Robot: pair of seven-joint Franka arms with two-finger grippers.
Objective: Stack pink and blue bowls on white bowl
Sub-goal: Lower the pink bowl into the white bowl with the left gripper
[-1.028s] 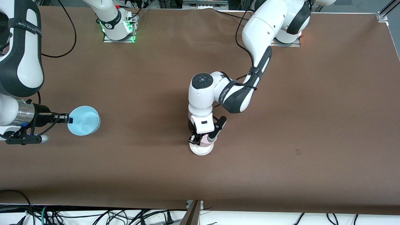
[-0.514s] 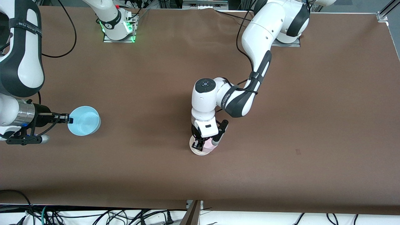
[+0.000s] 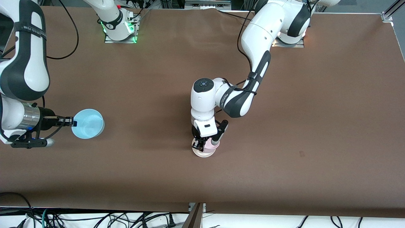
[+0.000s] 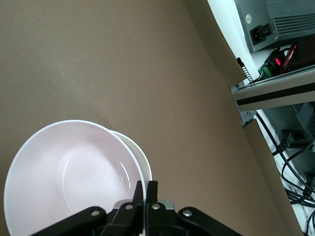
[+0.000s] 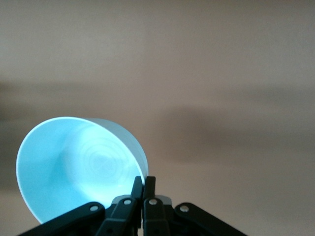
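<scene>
The white bowl [image 3: 202,154] sits near the table's middle. My left gripper [image 3: 198,145] is over it, shut on the rim of the pale pink bowl [image 3: 209,146]. The pink bowl lies in or just above the white bowl; I cannot tell whether it rests. In the left wrist view the pink bowl [image 4: 69,172] covers most of the white bowl [image 4: 144,164], and my left gripper [image 4: 146,189] pinches the pink rim. My right gripper [image 3: 72,122] is shut on the rim of the sky-blue bowl [image 3: 88,127], held tilted over the right arm's end of the table. In the right wrist view my right gripper [image 5: 143,184] pinches the blue bowl [image 5: 78,167] by its rim.
The brown table [image 3: 316,110] is bare between the two bowl groups. The right arm's base plate [image 3: 120,38] and the left arm's base plate [image 3: 289,42] stand along the edge farthest from the front camera. Cables [image 3: 95,218] hang below the nearest edge.
My left arm shifted and the pink bowl settled more squarely over the white bowl. My right gripper carried the blue bowl slightly toward the table's middle and nearer the front camera.
</scene>
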